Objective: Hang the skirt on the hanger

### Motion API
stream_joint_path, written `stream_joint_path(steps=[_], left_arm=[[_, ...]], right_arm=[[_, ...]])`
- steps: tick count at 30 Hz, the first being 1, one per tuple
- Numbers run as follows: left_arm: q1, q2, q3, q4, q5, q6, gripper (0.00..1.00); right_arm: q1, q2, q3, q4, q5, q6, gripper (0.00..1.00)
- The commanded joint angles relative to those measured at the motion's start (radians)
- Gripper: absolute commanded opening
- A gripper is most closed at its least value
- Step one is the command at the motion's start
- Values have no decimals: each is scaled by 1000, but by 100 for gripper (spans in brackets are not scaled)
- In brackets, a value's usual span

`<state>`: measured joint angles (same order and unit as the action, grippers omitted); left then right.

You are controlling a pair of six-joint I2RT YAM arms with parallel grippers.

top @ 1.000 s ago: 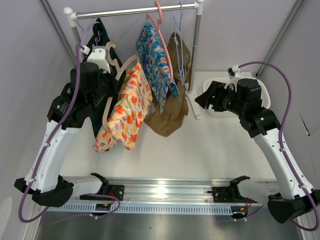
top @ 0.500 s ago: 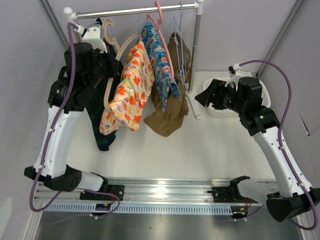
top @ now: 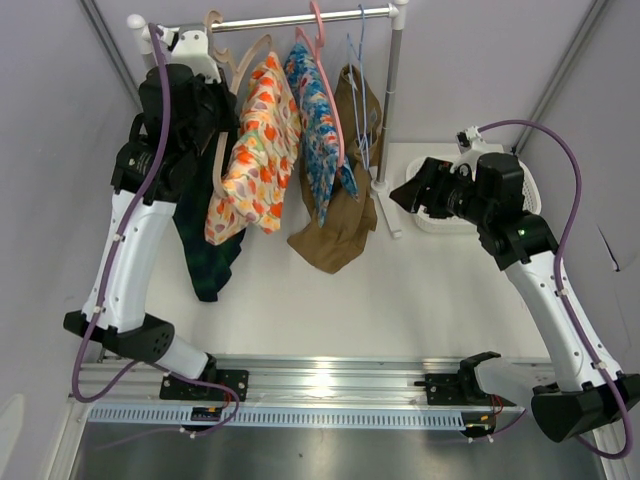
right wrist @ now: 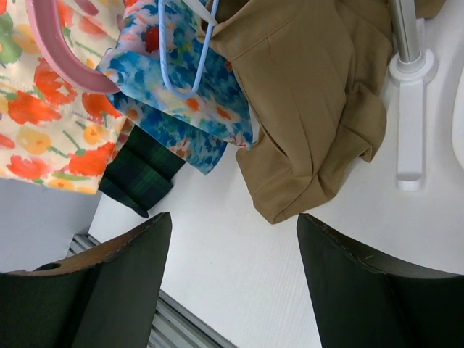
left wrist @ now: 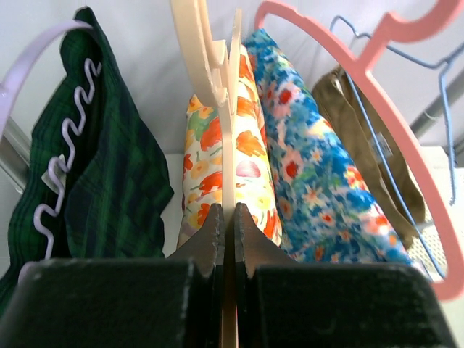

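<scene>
The orange-flowered skirt hangs on a cream hanger whose hook is up at the rail. In the left wrist view the skirt drapes behind the cream hanger. My left gripper is shut on the hanger's thin bar; in the top view it is high beside the rail. My right gripper is open and empty, apart to the right of the clothes; in its own view it hovers above the white table.
A green plaid garment on a lilac hanger hangs left of the skirt. A blue floral garment on a pink hanger and a tan garment on a blue wire hanger hang right. The rack's post and a white basket stand right.
My left arm has lifted the cream hanger and orange skirt up and back, from mid-height to the rail. The right arm has stayed still.
</scene>
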<state>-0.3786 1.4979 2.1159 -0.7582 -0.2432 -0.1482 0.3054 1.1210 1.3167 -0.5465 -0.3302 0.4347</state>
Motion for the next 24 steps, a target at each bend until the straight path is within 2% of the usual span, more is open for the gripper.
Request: stream_joint_path(steps=[1, 14, 24], left_arm=[[12, 15, 65, 143, -51, 41, 0], [50, 120, 131, 200, -42, 72, 0], [109, 194, 193, 172, 73, 75, 0]], right_arm=[[-5, 3, -1, 48, -26, 7, 76], [-9, 39, 1, 72, -33, 1, 76], [-14, 51, -10, 95, -43, 1, 76]])
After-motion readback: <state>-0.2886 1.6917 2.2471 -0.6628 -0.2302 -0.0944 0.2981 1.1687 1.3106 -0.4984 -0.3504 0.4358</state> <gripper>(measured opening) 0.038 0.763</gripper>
